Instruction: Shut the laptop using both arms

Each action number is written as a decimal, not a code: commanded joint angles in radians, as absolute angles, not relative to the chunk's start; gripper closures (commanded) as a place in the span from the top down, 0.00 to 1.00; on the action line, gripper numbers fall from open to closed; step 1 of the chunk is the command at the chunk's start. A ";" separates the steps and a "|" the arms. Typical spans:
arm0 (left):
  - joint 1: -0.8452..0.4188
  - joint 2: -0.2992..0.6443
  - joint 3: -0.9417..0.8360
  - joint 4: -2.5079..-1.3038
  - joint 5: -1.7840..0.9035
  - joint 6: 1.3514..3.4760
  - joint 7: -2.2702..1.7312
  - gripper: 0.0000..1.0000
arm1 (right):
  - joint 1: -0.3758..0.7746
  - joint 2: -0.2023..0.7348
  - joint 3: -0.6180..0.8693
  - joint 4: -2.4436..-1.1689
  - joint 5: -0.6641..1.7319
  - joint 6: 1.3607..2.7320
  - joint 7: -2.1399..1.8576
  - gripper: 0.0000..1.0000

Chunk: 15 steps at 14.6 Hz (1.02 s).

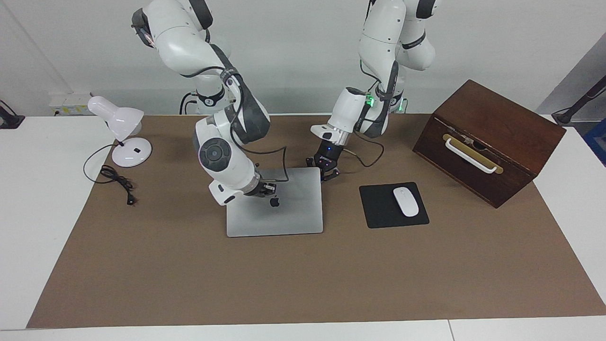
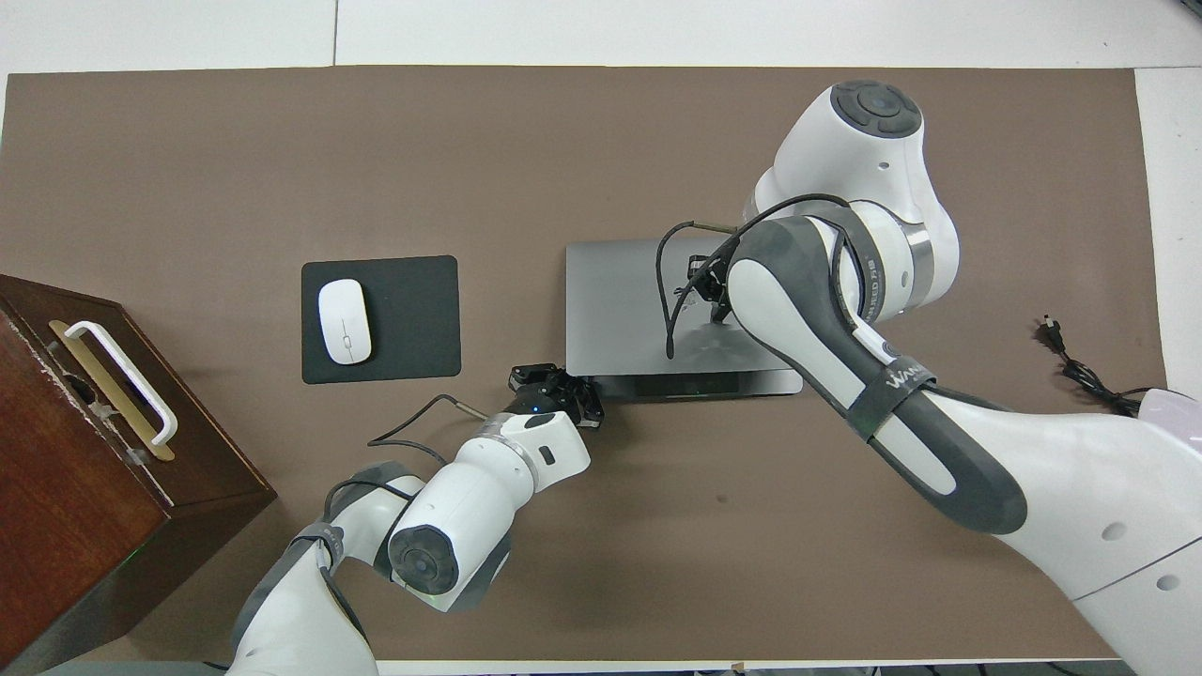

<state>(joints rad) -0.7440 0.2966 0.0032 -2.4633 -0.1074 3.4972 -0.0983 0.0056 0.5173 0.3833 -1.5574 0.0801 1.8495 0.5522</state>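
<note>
We saw the laptop [image 1: 279, 210] lying mid-mat beside the mouse pad [image 1: 393, 206], its lid almost down. The right gripper [image 1: 266, 188], fingers pressed together, bore on the lid; the left gripper [image 1: 326, 171], likewise closed, sat at the laptop's corner nearest the robots

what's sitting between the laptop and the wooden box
The black mouse pad with the white mouse on it, clearest in the facing view, between laptop and wooden box.

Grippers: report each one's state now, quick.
Left gripper: shut, holding nothing, at the laptop corner nearest the robots.
Right gripper: shut, holding nothing, pressing on the laptop's nearly closed lid.
</note>
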 commanded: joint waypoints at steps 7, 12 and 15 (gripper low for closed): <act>-0.722 0.345 0.006 -2.493 -0.123 3.491 -0.067 0.00 | -0.009 0.476 0.388 -1.666 0.109 1.948 0.574 0.00; -0.721 0.345 0.006 -2.493 -0.123 3.491 -0.067 0.00 | -0.009 0.476 0.388 -1.664 0.109 1.948 0.589 0.00; -0.721 0.345 0.006 -2.493 -0.123 3.491 -0.067 0.00 | -0.009 0.476 0.388 -1.658 0.109 1.948 0.606 0.00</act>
<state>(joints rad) -0.7436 0.2966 0.0028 -2.4633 -0.1074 3.4972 -0.0983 0.0050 0.5046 0.3823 -1.6221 0.0808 1.9257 0.5806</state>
